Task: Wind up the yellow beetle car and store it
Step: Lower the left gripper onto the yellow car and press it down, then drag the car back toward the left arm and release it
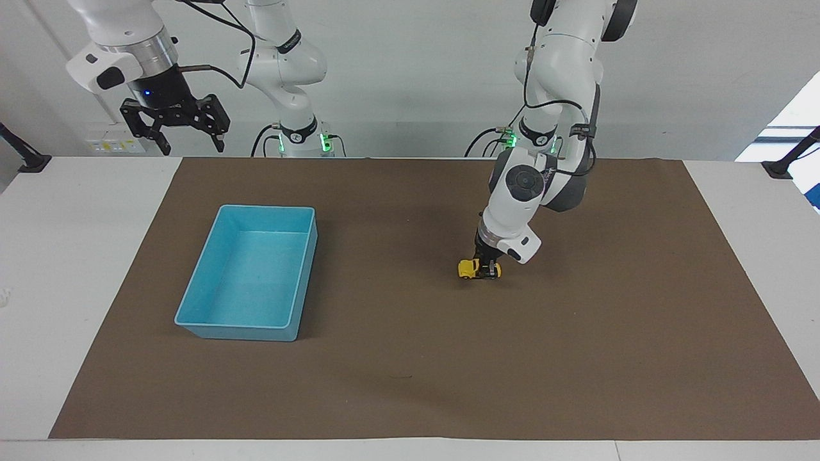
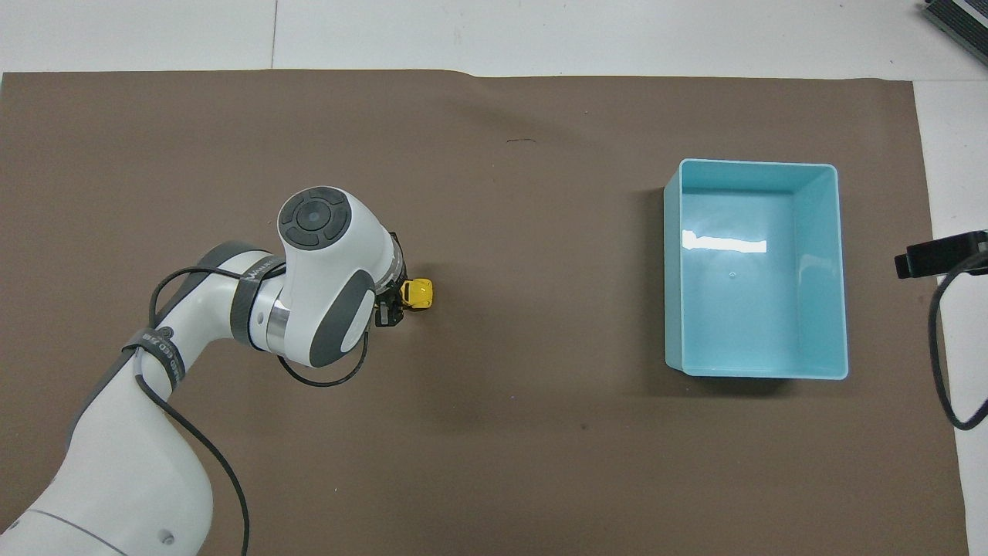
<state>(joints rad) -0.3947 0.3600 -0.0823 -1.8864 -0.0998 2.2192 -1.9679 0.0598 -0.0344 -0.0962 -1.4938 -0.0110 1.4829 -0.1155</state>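
**Worktop stock: one toy car in the grip, one bin, two arms**

Item 1. The yellow beetle car (image 1: 477, 269): tiny, bright yellow, rounded body. It sits low on the brown mat (image 1: 410, 371), about mid-worktop, toward the left arm's end. Whether its wheels rest on the mat or hang just clear of it, I cannot quite tell from here.

Item 2. The left tool (image 1: 488, 267): down at the car, fingers clamped on the end of it that faces the left arm's end of the worktop. The arm's white wrist leans over it from above, so the overhead view shows only the yellow nose poking out (image 2: 417, 293) beside the dark fingers (image 2: 388, 309).

Item 3. The light blue bin (image 1: 192, 301): rectangular, open-topped, nothing inside. It stands on the mat toward the right arm's end, well apart from the car.

Item 4. The right tool (image 1: 190, 144): raised high over the right arm's end of the worktop, fingers spread wide, holding nothing. This arm waits.
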